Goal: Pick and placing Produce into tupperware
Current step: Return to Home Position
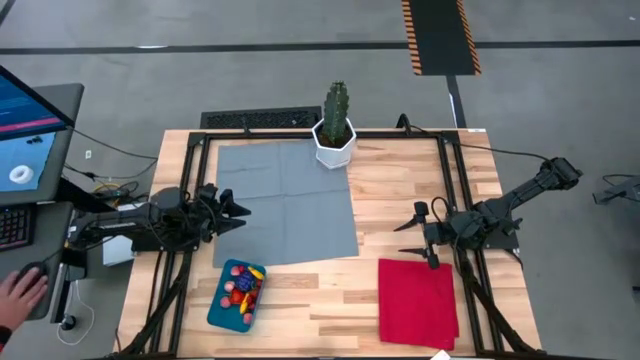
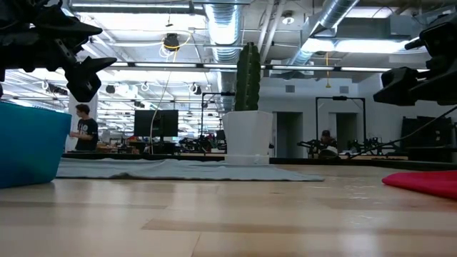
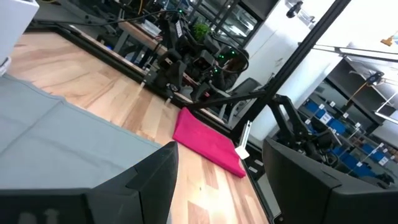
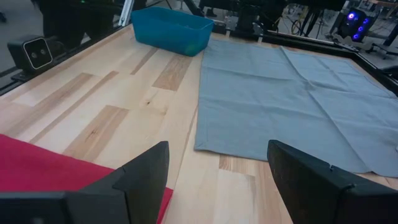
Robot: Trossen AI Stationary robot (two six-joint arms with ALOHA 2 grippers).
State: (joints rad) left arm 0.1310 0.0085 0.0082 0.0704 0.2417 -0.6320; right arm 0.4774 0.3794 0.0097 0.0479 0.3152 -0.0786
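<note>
The teal tupperware (image 1: 235, 296) stands near the table's front left, with several tiny toy produce pieces (image 1: 242, 285) lying inside it; it also shows in the right wrist view (image 4: 171, 29) and at the low view's left edge (image 2: 28, 146). My left gripper (image 1: 240, 212) hovers open at the table's left side, over the grey mat's left edge, holding nothing. My right gripper (image 1: 412, 226) hovers open at the right side, above bare wood just beyond the red cloth, also holding nothing.
A grey mat (image 1: 286, 205) lies at the middle. A green cactus in a white pot (image 1: 334, 132) stands at the mat's far edge. A red cloth (image 1: 417, 302) lies at the front right. Off the table's left, a person's hand (image 1: 18, 292) rests by a monitor.
</note>
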